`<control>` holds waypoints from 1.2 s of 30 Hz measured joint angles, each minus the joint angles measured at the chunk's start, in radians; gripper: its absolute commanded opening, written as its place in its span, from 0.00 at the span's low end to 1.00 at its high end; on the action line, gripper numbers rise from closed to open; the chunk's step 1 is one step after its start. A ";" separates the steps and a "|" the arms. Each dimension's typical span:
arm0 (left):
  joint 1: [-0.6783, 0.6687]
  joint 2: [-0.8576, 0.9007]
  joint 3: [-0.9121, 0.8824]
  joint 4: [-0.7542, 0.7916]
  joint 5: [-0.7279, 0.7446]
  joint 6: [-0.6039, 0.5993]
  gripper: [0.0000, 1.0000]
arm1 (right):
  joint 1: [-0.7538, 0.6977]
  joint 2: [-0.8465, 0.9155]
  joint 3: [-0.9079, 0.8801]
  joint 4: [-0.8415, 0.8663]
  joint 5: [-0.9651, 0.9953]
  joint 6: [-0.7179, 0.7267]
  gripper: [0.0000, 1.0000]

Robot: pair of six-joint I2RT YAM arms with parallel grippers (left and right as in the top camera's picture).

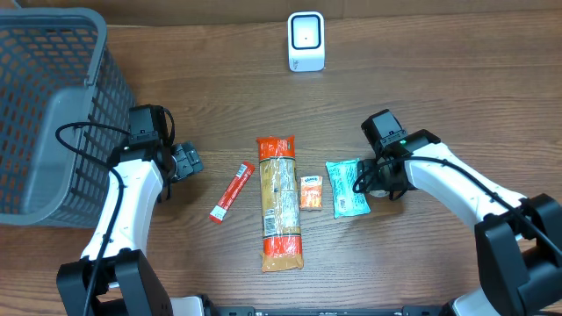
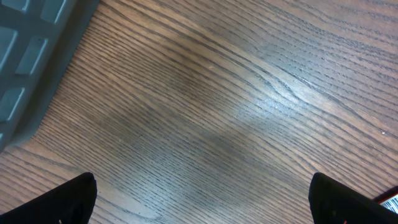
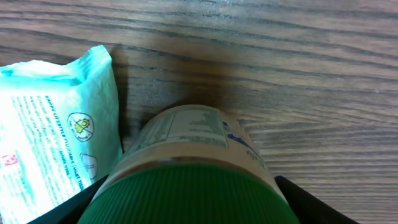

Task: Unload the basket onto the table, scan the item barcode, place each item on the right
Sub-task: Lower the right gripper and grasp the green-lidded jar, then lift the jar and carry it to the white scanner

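Pasta bag [image 1: 280,202], orange box [image 1: 310,192], teal packet [image 1: 343,189] lie below the scanner [image 1: 306,41].

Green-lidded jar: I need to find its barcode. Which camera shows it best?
The right wrist view: the jar fills the frame between the fingers, green lid nearest, label partly visible. Overhead, the right gripper largely hides it. The left wrist view shows none of it.

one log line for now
left gripper open, empty | right gripper around green-lidded jar beside teal plastic packet | white scanner untouched
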 measured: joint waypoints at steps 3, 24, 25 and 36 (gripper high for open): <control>0.000 0.000 0.000 0.000 0.000 0.000 1.00 | 0.000 0.002 0.000 0.000 0.000 0.000 0.74; 0.000 0.000 0.000 0.000 0.000 0.000 1.00 | 0.000 0.008 0.336 -0.315 -0.008 -0.002 0.37; 0.000 0.000 0.000 0.000 0.000 0.000 1.00 | 0.000 0.008 0.370 -0.347 -0.014 -0.002 0.36; 0.000 0.000 0.000 0.001 0.000 0.000 1.00 | 0.000 0.008 0.717 -0.527 -0.102 -0.023 0.36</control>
